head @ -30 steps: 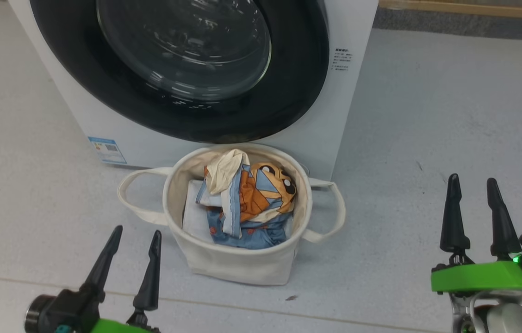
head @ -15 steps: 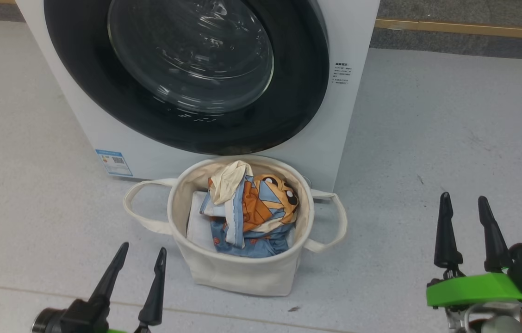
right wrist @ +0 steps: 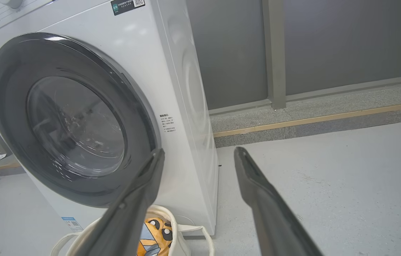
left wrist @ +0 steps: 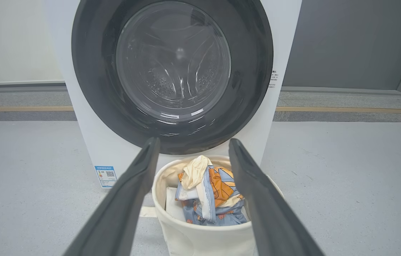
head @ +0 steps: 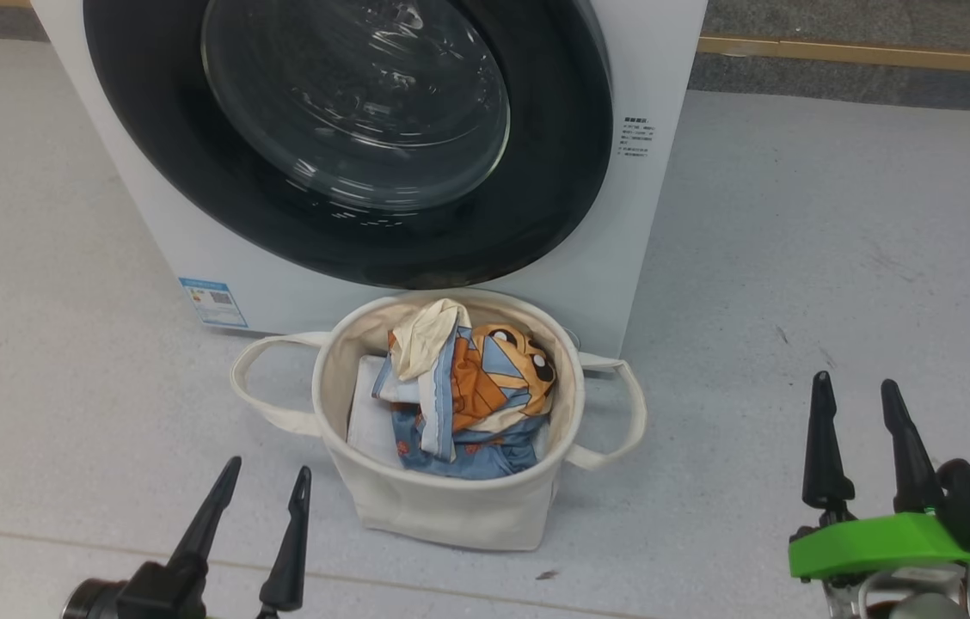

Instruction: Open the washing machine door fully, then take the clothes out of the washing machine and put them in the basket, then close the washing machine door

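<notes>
While the washing machine door (head: pixel 356 112) sits shut at upper centre, clothes (head: pixel 472 395) lie in the basket (head: pixel 451 511) below; left tool (head: pixel 268 471) lower left, right tool (head: pixel 854 384) lower right, both wide, empty.

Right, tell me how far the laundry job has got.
Done: the door sits shut against the washer, and the clothes lie in the basket. In hand: nothing; left pincer and right pincer both stand open and empty, apart from the basket. Left: seemingly nothing; the drum looks empty through the door.
</notes>
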Robot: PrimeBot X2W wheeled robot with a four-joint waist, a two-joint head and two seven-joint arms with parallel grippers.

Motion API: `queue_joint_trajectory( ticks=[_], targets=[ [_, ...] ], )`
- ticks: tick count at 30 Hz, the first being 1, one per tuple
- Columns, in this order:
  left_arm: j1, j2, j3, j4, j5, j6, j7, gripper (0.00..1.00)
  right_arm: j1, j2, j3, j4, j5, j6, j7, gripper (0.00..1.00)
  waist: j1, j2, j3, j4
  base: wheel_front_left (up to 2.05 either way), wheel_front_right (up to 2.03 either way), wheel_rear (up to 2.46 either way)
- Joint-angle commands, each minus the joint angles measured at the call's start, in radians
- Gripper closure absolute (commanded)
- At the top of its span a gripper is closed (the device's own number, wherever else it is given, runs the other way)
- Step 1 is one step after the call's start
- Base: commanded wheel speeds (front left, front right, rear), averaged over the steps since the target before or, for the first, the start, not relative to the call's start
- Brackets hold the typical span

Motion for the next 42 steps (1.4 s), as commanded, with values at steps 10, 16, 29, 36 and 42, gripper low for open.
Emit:
queue_joint_trajectory(
  ticks=[10, 16, 29, 36, 42],
  targets=[
    [-0.024, 0.0, 0.039, -0.03, 0.013, -0.003, -0.012, 0.0, -0.025, -0.003, 0.041, -0.004, 0.008, 0.0, -0.005, 0.0, 0.0, -0.0001, -0.003, 0.0, 0.0, 0.0, 0.0],
    [-0.022, 0.0, 0.041, -0.026, 0.015, -0.004, -0.012, 0.0, -0.026, -0.003, 0.039, -0.002, 0.006, 0.0, -0.005, 0.0, 0.0, -0.0001, -0.007, 0.003, 0.0, 0.0, 0.0],
    [-0.021, -0.004, 0.043, -0.02, 0.016, -0.005, -0.012, 0.0, -0.028, -0.003, 0.041, 0.0, 0.0, 0.0, -0.005, 0.0, 0.0, -0.0001, -0.007, 0.007, 0.0, 0.0, 0.0],
    [-0.025, -0.004, 0.041, -0.015, 0.017, -0.006, -0.012, 0.0, -0.031, -0.003, 0.042, 0.002, 0.001, 0.0, -0.005, 0.0, 0.0, -0.0001, -0.005, 0.01, 0.0, 0.0, 0.0],
    [-0.025, -0.005, 0.041, -0.014, 0.016, -0.006, -0.012, 0.0, -0.031, -0.003, 0.042, 0.001, -0.001, 0.0, -0.005, 0.0, 0.0, -0.0001, -0.005, 0.013, 0.0, 0.0, 0.0]
  ],
)
